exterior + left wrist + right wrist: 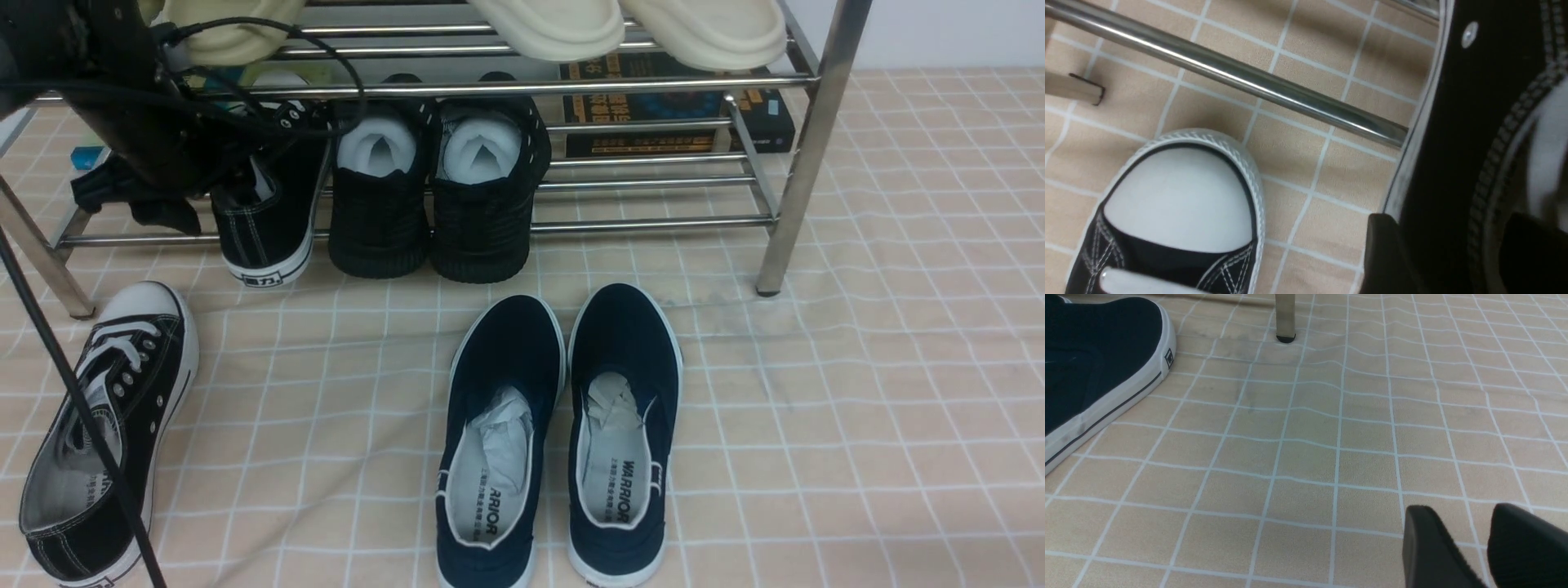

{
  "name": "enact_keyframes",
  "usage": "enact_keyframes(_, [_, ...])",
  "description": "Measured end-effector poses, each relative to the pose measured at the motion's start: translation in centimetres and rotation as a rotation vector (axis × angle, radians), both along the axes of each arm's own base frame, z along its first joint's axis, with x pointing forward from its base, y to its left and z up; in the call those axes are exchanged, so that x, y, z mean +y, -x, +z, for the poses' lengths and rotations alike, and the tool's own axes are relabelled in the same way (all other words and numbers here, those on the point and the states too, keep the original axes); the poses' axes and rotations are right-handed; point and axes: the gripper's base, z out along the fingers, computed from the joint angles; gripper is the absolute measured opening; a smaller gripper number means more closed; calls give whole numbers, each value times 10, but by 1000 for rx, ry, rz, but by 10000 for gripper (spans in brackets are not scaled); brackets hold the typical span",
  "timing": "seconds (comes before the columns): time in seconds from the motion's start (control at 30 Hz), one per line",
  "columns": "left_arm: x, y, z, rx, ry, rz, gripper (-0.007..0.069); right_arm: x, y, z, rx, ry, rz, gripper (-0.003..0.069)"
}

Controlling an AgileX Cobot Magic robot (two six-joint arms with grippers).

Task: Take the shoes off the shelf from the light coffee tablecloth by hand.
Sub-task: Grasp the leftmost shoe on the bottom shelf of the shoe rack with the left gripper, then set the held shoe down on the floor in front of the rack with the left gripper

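The shoes [110,433] are split up. The first sneaker [263,216] sits at the left end of the lower tier of the shelf [808,147], with its heel poking out over the front bar. It's snug beside the black knit shoes [482,212] stuffed with white paper. The second sneaker [1175,212] lies on the light coffee tablecloth [898,367] at front left, toe towards the shelf's left leg. Both are black canvas with white contrast stitching, metal eyelets, a smooth white toe cap and a ribbed rubber band round it.

The shelf is shiny round steel tubing with thicker uprights on black end caps. Chunky cream slippers [547,24] sit on the top tier, and a stack of books [678,106] is at the right of the lower one. The cloth is matte peachy beige with a thin white grid. It's wrinkled at front centre and has greyish smudges near the right leg. There's a pale wall [939,33] behind.

The left claw [1453,237] is spread wide and straddles the first sneaker's canvas side, one finger outside the sole and one inside the collar. I can't tell if it presses. The right claw [1468,526] hangs low over the cloth, fingers a little apart with nothing between them.

Navy slip-ons [624,351] take up front centre. The widest bare stretch of cloth is to their right, past the shelf's right leg.
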Motion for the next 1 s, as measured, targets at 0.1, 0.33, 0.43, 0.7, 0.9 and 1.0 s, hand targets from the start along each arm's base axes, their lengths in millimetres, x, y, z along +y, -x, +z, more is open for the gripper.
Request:
enact_keyframes(0.1, [0, -2, -5, 11, -1, 0, 303, 0, 0, 0, 0, 0, 0, 240])
enact_keyframes(0.33, [1, 7, 3, 55, -20, -19, 21, 0, 0, 0, 0, 0, 0, 240])
enact_keyframes(0.43, [2, 22, 19, 96, -21, -24, 19, 0, 0, 0, 0, 0, 0, 240])
enact_keyframes(0.7, [5, 74, 82, 109, -26, -37, 19, 0, 0, 0, 0, 0, 0, 240])
enact_keyframes(0.9, [6, 102, 105, 67, -41, -62, 19, 0, 0, 0, 0, 0, 0, 240])
enact_keyframes(1.0, [8, 122, 108, 66, -43, -64, 19, 0, 0, 0, 0, 0, 0, 240])
